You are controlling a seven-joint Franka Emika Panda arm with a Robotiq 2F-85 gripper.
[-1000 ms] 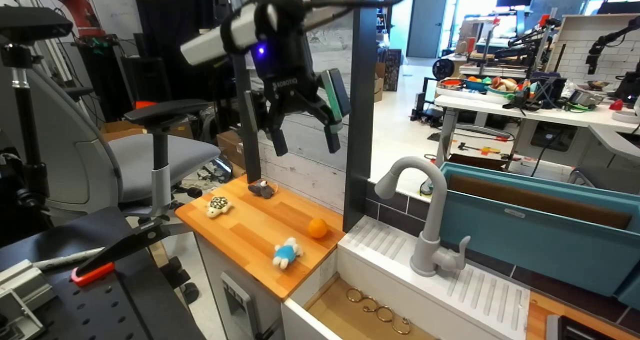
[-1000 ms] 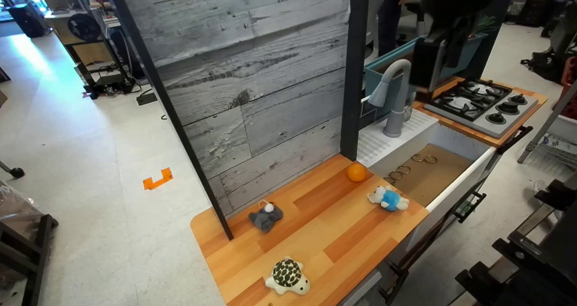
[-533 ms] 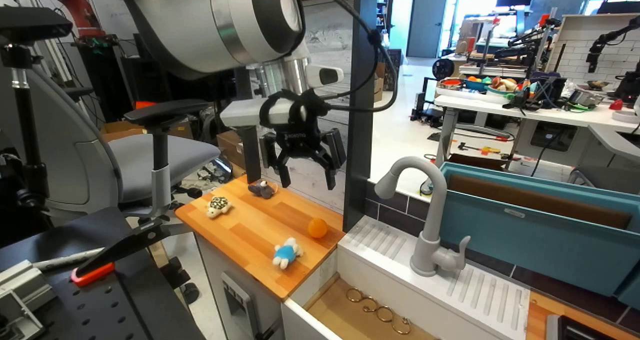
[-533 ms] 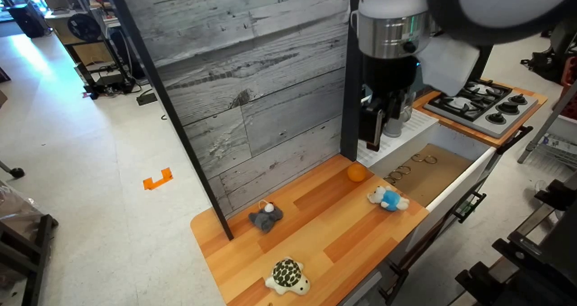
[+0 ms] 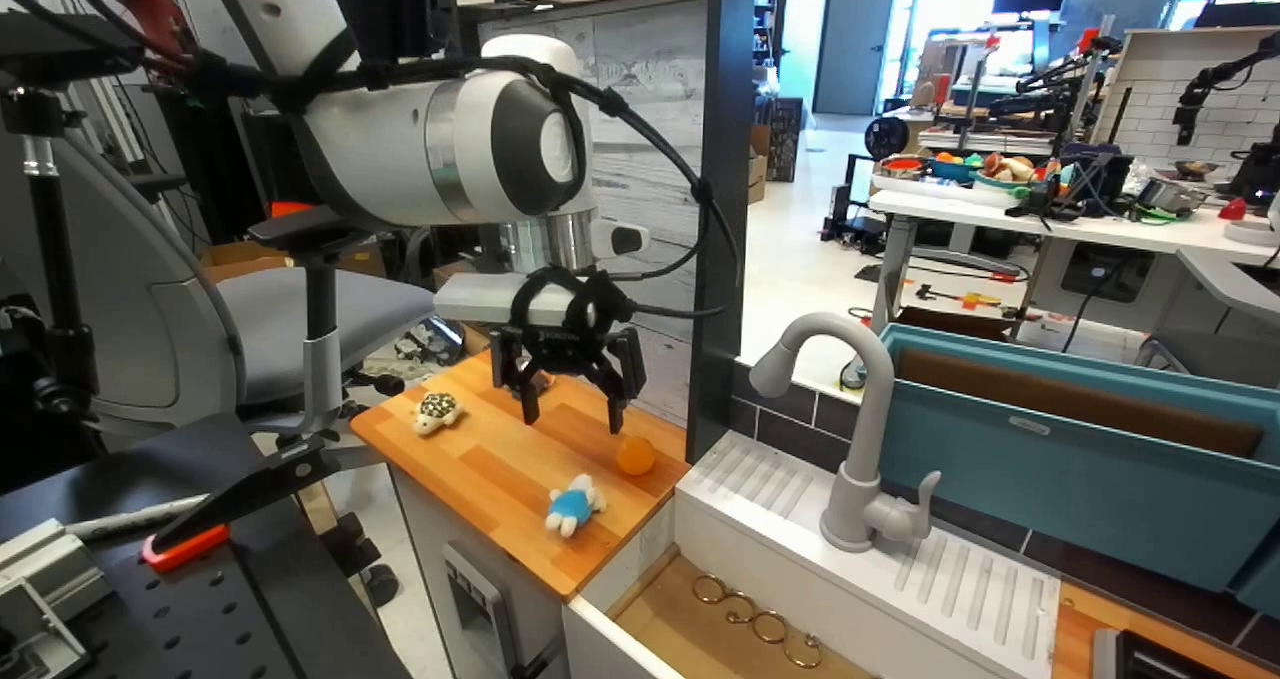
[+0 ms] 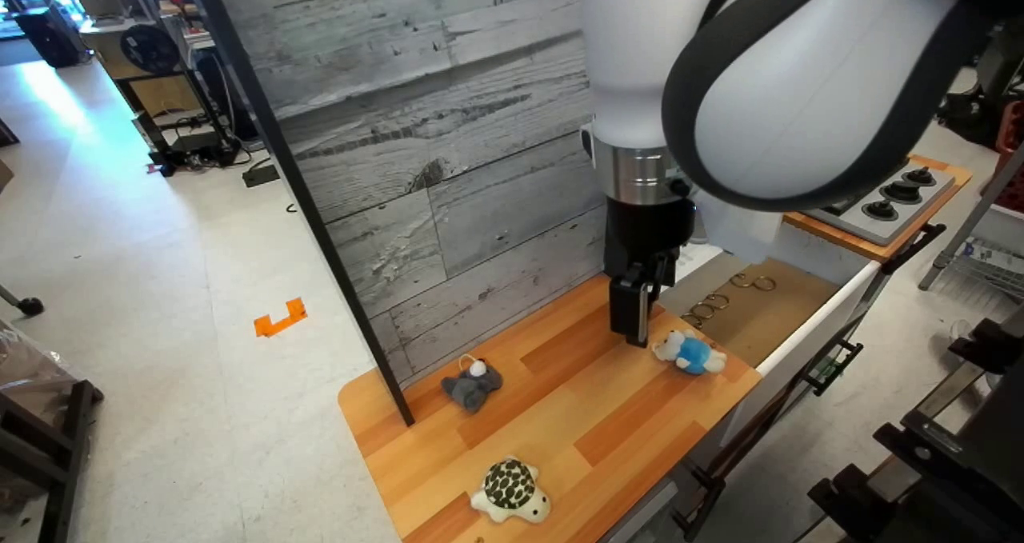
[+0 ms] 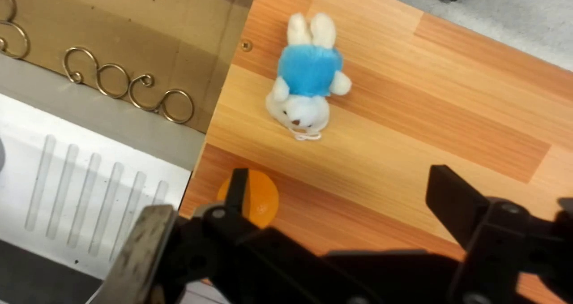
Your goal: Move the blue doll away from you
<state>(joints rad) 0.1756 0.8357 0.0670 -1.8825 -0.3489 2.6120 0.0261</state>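
The blue doll, a small white plush toy with a blue body, lies on the wooden counter near the sink-side edge. It shows in both exterior views [image 5: 572, 507] [image 6: 694, 356] and at the upper middle of the wrist view [image 7: 310, 71]. My gripper [image 5: 574, 425] is open and empty, pointing down above the counter. It also shows in an exterior view [image 6: 636, 341] and in the wrist view [image 7: 339, 172]. The doll lies outside the jaws, ahead of the fingertips in the wrist view. The wooden counter [image 5: 480, 459] bears the toys.
An orange ball [image 5: 635, 456] lies near the doll, partly behind a finger in the wrist view [image 7: 264, 199]. A turtle toy [image 6: 510, 487] and a grey toy [image 6: 472, 385] lie farther along. A plank wall [image 6: 480, 167] borders the counter; the sink basin [image 5: 640, 599] adjoins it.
The arm has come down over the counter, and my gripper is lower and closer to the doll. The gripper stays open. The doll and the other toys have not moved.
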